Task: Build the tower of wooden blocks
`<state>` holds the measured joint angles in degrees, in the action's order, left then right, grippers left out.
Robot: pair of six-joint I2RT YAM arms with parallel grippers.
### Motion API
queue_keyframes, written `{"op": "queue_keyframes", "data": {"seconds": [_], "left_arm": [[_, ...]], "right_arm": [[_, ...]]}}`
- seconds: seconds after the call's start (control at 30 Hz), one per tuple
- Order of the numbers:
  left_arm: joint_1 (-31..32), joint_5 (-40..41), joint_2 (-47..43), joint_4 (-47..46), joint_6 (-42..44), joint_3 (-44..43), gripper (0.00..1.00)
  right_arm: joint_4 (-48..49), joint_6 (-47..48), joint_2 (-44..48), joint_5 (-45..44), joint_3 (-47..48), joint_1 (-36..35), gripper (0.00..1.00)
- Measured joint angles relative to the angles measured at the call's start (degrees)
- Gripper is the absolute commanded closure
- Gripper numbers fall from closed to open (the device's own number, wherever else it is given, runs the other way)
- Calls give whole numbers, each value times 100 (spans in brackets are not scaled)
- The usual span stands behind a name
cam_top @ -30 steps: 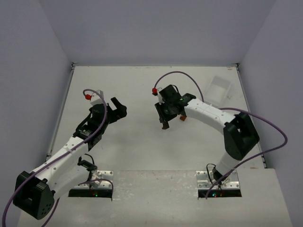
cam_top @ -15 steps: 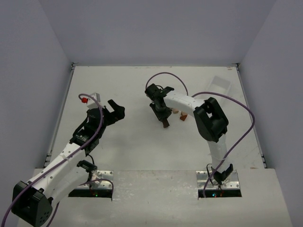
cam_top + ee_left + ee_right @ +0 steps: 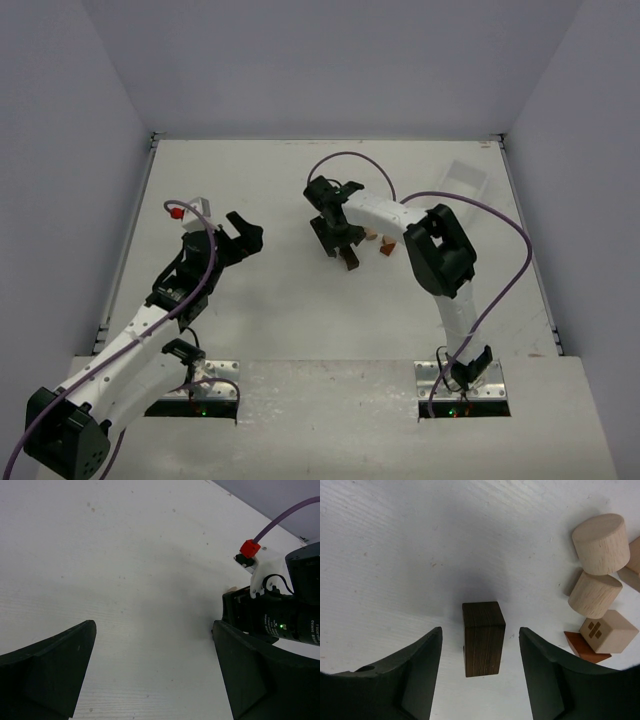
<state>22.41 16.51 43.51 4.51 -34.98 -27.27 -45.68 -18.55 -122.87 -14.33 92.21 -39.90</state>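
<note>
Right end effector (image 3: 480,630) down, apart, straddling dark block (image 3: 483,645); left end effector (image 3: 155,627) apart.

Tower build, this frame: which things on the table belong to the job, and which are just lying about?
Job:
- dark brown block, lying flat
- pale cylinder
- second pale cylinder
- marked pale cube
- reddish-brown wedge

Lying about:
- clear plastic tray, far right of the table

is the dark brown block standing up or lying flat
Lying flat. In the right wrist view the dark brown block shows its small end face and its long top face.
</note>
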Motion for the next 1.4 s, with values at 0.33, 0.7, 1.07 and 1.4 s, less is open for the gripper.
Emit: {"op": "queue_keyframes", "data": {"seconds": [0.33, 0.7, 1.07, 1.4], "left_arm": [[0, 28, -116, 7, 0, 0, 0], [0, 1, 61, 11, 4, 0, 0], [0, -31, 123, 7, 19, 0, 0], [0, -109, 126, -8, 68, 0, 0]], "right_arm": [[261, 78, 227, 36, -219, 0, 12], [1468, 154, 2493, 295, -2073, 508, 1], [1896, -603, 2933, -60, -3306, 1272, 1], [2257, -788, 2109, -157, -2839, 1611, 25]]}}
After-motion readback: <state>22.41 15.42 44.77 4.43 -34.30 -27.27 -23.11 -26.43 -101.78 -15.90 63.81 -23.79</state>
